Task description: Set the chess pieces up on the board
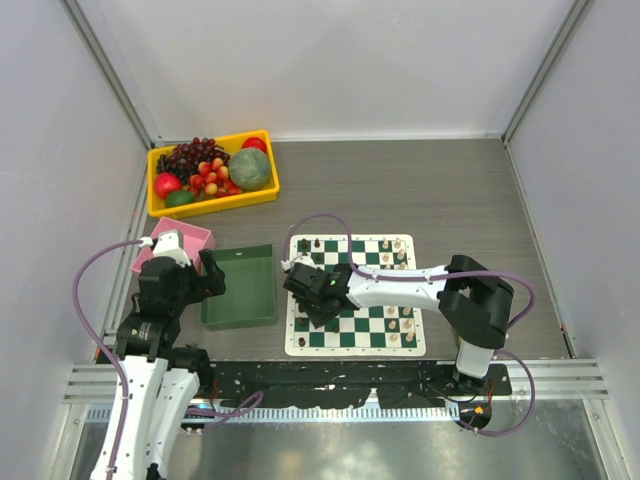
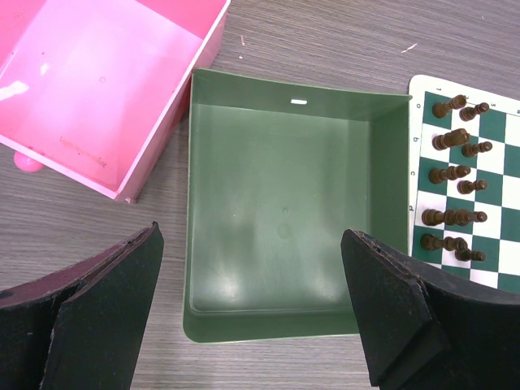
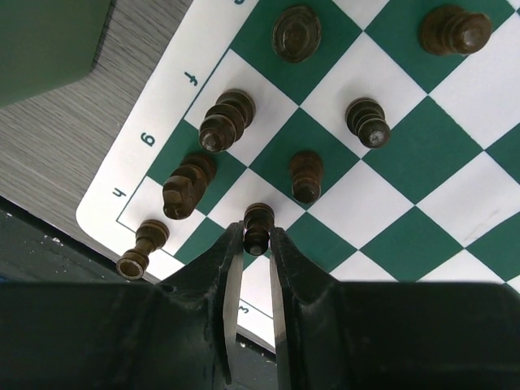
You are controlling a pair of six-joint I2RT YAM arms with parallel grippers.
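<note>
The green-and-white board [image 1: 352, 346] lies in front of the right arm. Dark pieces [image 1: 303, 245] stand along its left columns and cream pieces [image 1: 400, 250] along its right columns. My right gripper [image 1: 318, 305] hangs over the board's near-left corner. In the right wrist view its fingertips [image 3: 257, 236] are closed on the head of a dark pawn [image 3: 257, 221] standing by the board's edge [image 3: 122, 175], with several dark pieces [image 3: 223, 120] upright around it. My left gripper [image 2: 252, 301] is open and empty above the green tray's left edge; it also shows in the top view [image 1: 205, 275].
An empty plain green tray [image 1: 240, 290] sits left of the board, also in the left wrist view [image 2: 284, 211]. An empty pink box [image 1: 180, 240] is beside it. A yellow bin [image 1: 215, 205] of fruit stands at the back left. Dark pieces [image 2: 451, 138] show at that view's right.
</note>
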